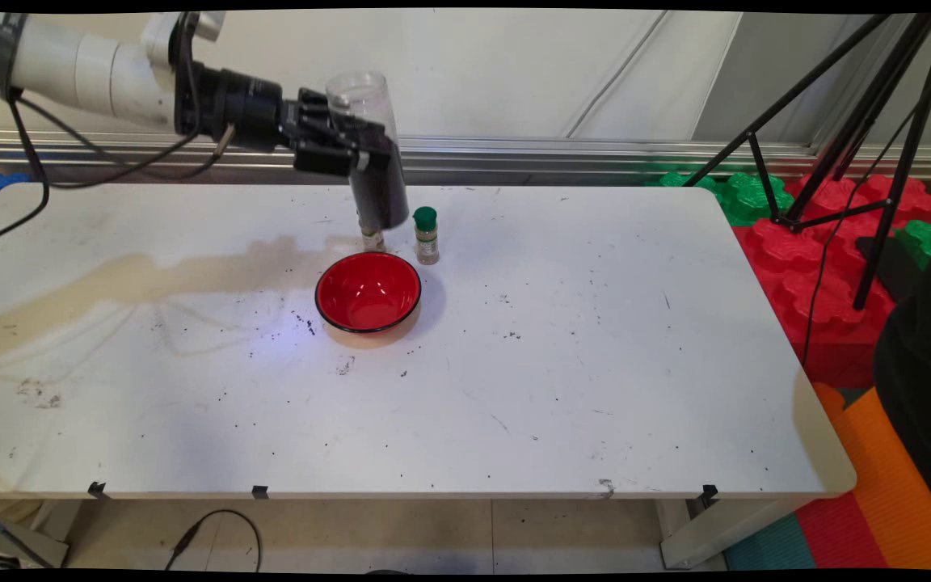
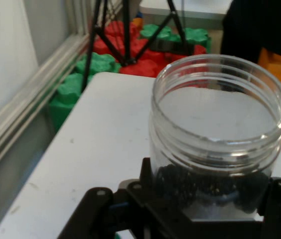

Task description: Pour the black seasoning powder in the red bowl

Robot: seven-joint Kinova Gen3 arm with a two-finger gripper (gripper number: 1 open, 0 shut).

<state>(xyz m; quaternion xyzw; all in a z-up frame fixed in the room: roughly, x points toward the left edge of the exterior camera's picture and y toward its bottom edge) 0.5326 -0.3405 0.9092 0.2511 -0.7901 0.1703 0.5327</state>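
My gripper is shut on a clear plastic jar with dark grains in its lower half, held upright above the table behind the red bowl. In the hand view the jar fills the right half, its open mouth toward the top, the dark grains down by the black linkage. The bowl is red inside with a black rim and looks empty. A small spice bottle with a green cap stands just behind the bowl's right side. Another small bottle stands below the jar, partly hidden by it.
Dark specks are scattered on the white table around the bowl. A black tripod stands off the table's right end over red and green foam blocks. Black cables hang from the arm at the left.
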